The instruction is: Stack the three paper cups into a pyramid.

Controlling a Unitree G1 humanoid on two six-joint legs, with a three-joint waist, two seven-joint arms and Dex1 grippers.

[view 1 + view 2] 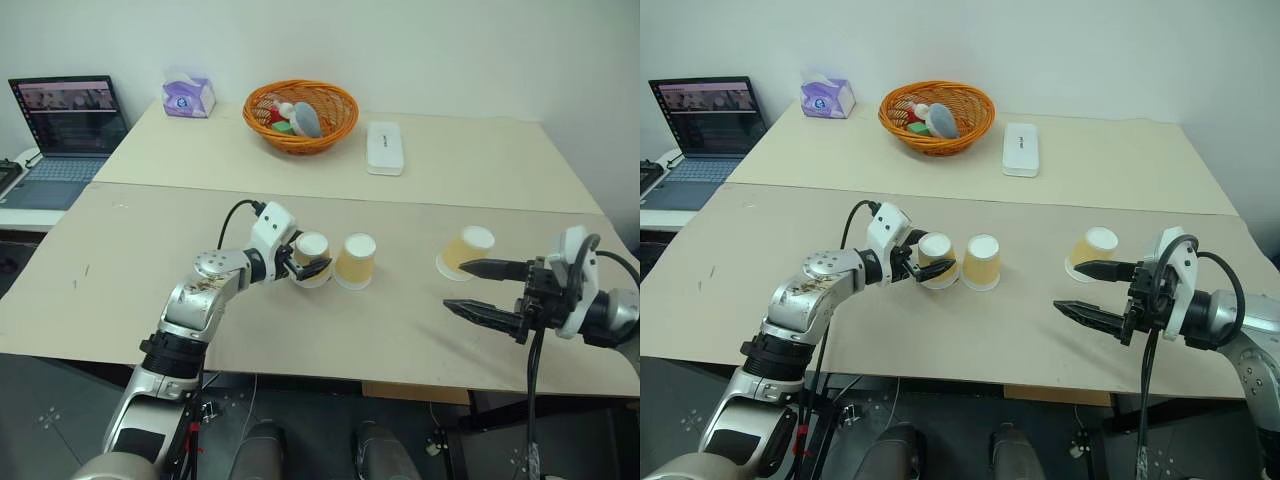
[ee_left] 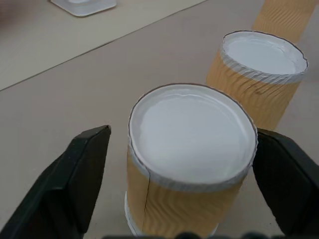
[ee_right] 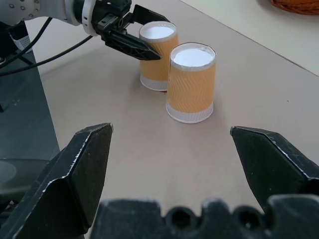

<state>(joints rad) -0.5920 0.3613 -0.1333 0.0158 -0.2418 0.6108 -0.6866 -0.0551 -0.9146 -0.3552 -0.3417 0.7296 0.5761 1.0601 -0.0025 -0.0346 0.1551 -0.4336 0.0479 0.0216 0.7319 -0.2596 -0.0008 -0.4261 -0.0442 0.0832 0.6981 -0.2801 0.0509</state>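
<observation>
Standing upside down side by side, two paper cups [image 1: 335, 260] are seen; the left gripper [image 1: 312, 262] is spread around one, the right gripper [image 1: 478, 290] spread empty.

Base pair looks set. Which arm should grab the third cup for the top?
Right, likely. The right gripper is open beside the third cup, with nothing between. The left gripper straddles the left base cup, jaws apart, next to the second base cup, farther off.
</observation>
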